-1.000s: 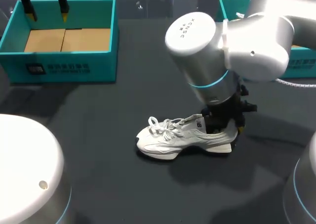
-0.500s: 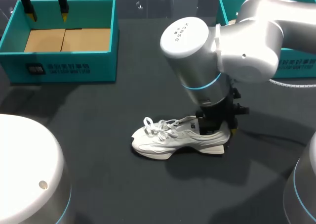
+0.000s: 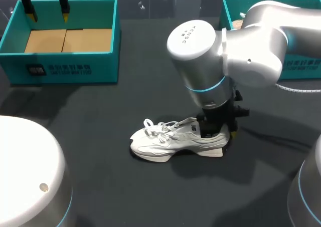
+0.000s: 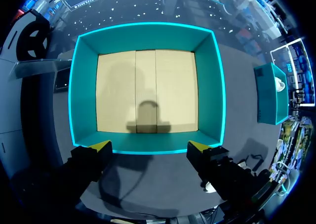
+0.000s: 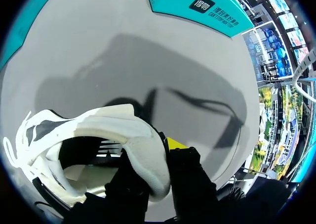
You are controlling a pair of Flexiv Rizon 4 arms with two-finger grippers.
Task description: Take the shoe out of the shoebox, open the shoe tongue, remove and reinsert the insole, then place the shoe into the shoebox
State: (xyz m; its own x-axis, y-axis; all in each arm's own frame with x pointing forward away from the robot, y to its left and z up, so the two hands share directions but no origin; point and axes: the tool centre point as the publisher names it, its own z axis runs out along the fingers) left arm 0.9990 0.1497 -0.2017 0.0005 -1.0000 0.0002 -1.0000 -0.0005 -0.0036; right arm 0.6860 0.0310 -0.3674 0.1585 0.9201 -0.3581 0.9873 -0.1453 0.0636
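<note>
A white sneaker [image 3: 168,143] lies on its sole on the dark table, toe to the left, laces loose. My right gripper [image 3: 219,131] is at its heel, shut on the heel collar. In the right wrist view the padded heel collar [image 5: 148,157] sits between the fingers of my right gripper [image 5: 150,173], one yellow fingertip [image 5: 175,144] outside it, and the shoe's opening [image 5: 84,155] gapes ahead. My left gripper [image 3: 47,7] hangs open above the teal shoebox [image 3: 108,34] at the back left. From the left wrist view, that shoebox [image 4: 84,85] shows only a bare cardboard floor, with my left gripper [image 4: 149,146] over its near wall.
A second teal box [image 3: 231,9] stands at the back right, partly hidden behind my right arm [image 3: 241,46]; its labelled side [image 5: 197,4] appears beyond the shoe. Bare dark tabletop [image 3: 100,122] lies between the shoe and the left shoebox.
My right gripper has lowered the sneaker onto the table, a little to the left, still holding the heel. The left arm has stayed put.
</note>
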